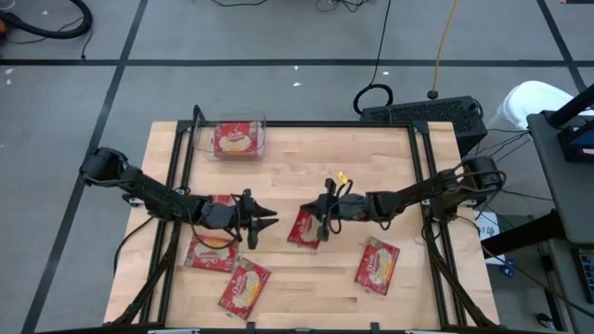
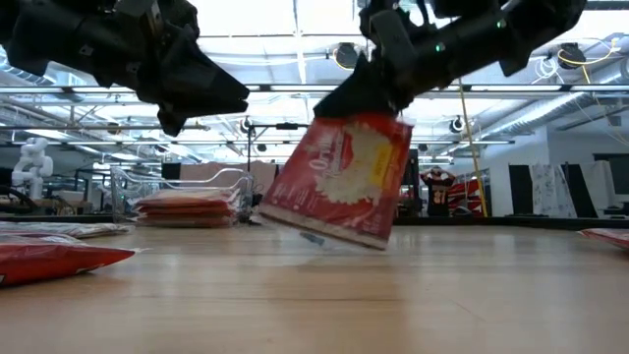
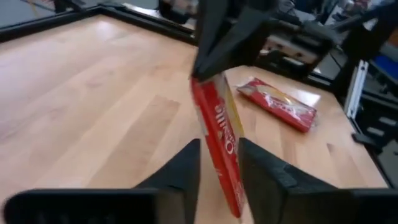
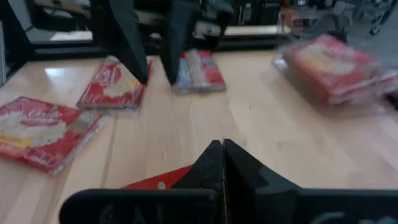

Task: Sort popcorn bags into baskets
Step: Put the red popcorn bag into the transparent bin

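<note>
From above: right gripper (image 1: 322,215) at frame centre, fingers pinched on the edge of a red popcorn bag (image 1: 304,228); left gripper (image 1: 266,222) just left of it, fingers slightly spread and closed on nothing; clear basket (image 1: 263,141) at the upper left of the wooden tabletop (image 1: 316,158) with red packets inside; loose packets (image 1: 243,285) at lower left, one more (image 1: 378,264) at lower right; black box-like case past the tabletop's upper right edge. From tabletop height: held bag (image 2: 344,177) hanging tilted at centre, clear of the wood, white lettering across its red face too partial to read; left gripper (image 2: 211,93) at upper left, apart from the bag; basket (image 2: 187,197) at mid left behind. Left wrist view: bag (image 3: 217,134) edge-on at centre between two dark fingers (image 3: 180,171), white letters "vill" legible on its side; another packet (image 3: 278,102) flat at upper right. Right wrist view: fingers (image 4: 208,165) pressed together at bottom centre, a red corner (image 4: 155,180) of the bag beside them; packets (image 4: 115,84) flat at upper left, basket (image 4: 333,71) at upper right; print unreadable.
</note>
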`<action>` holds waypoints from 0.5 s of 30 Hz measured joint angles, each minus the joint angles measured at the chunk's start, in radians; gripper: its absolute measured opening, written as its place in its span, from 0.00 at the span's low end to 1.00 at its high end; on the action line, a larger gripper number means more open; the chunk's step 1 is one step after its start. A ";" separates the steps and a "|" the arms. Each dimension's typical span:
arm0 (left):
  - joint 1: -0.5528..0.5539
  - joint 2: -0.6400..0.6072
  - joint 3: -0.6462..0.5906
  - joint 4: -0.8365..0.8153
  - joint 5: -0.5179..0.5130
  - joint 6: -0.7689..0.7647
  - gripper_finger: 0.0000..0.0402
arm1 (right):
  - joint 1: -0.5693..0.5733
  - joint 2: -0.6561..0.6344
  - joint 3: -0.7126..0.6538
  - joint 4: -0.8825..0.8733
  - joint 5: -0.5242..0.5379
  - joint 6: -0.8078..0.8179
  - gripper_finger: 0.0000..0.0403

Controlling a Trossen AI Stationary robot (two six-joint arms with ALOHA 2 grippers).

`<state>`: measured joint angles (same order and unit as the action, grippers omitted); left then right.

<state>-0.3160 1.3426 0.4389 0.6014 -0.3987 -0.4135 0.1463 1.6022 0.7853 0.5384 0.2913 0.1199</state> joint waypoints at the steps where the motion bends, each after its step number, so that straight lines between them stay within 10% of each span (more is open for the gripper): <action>1: 0.008 0.000 0.000 0.000 0.001 -0.013 0.32 | -0.001 -0.009 0.000 0.000 0.000 -0.003 0.00; 15: 0.145 0.036 0.000 0.102 0.203 -0.090 0.78 | -0.011 -0.035 0.000 0.011 0.020 -0.040 0.00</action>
<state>-0.1713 1.3785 0.4392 0.7035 -0.1960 -0.5036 0.1357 1.5677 0.7856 0.5491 0.3111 0.0801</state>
